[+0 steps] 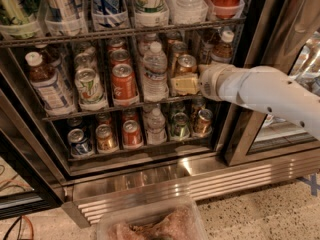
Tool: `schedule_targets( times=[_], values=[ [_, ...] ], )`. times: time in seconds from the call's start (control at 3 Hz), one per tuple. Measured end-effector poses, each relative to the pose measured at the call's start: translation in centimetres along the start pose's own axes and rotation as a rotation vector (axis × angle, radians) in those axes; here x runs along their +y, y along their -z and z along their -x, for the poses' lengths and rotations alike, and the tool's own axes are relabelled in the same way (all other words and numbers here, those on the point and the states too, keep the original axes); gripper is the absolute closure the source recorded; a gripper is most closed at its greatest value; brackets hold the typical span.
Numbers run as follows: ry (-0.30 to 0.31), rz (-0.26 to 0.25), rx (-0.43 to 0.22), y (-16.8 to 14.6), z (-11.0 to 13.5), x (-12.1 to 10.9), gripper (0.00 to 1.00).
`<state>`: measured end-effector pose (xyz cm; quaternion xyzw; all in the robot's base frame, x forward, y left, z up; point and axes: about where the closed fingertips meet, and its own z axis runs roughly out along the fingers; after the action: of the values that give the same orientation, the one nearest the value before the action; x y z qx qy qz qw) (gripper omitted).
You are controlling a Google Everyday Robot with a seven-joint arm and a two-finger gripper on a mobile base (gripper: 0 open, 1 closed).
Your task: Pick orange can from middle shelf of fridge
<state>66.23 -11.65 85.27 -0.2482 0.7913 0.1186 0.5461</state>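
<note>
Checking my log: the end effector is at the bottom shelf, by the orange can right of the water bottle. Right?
Wrong shelf: the camera view shows the end effector at the middle shelf, by the orange can right of the water bottle.
</note>
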Motion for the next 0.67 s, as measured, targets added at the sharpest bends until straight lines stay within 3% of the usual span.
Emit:
schedule_targets(
  times=[0.67],
  values=[
    [0.023,-0.022,-0.006,-2.3,0.2,-1.3,0.33]
  ],
)
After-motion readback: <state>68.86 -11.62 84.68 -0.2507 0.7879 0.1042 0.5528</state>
